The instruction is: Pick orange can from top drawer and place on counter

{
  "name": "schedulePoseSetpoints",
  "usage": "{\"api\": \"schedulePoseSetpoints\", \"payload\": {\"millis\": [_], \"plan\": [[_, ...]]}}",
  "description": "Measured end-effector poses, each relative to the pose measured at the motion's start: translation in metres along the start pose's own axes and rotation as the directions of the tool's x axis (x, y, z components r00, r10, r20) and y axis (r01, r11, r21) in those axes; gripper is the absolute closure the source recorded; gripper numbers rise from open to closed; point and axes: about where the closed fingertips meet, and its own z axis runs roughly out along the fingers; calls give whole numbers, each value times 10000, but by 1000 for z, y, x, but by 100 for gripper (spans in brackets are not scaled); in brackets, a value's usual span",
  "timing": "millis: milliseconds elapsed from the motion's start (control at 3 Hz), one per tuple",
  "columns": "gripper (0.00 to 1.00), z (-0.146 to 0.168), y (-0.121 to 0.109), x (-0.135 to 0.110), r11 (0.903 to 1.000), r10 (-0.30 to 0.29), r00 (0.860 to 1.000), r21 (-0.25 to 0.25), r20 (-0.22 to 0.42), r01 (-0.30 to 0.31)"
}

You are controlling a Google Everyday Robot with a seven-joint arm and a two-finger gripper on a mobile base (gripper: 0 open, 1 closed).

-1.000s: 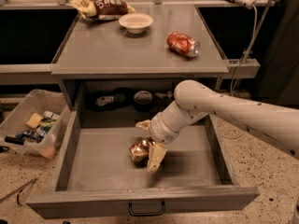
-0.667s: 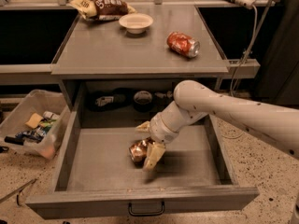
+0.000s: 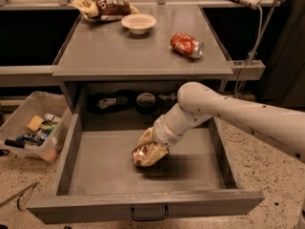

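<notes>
The top drawer is pulled wide open below the counter. The crushed orange can lies on the drawer floor, a little left of its middle. My gripper reaches down into the drawer from the right. Its cream fingers close around the can from above and from the right. The can still looks to be on or just above the drawer floor. My white arm crosses over the drawer's right side.
On the counter are a red can on its side, a white bowl and a chip bag. Dark items lie at the drawer's back. A clear bin of clutter stands on the floor to the left.
The fingers, which stood apart on either side of the can, have drawn in against it. The arm and the can have barely shifted.
</notes>
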Motion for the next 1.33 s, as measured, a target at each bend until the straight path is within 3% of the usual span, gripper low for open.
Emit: {"api": "schedulePoseSetpoints", "payload": {"millis": [333,667,1000,1333], "plan": [[89,-14,2,-11,9999,113,9999,-64,105,-112],[100,-72,6,-57,9991,227,9995,349,217,-235],[100,-160,5,-142,9887,-657,9977,1359,177,627],[100,-160,5,-142,9887,-657,9977,1359,177,627]]}}
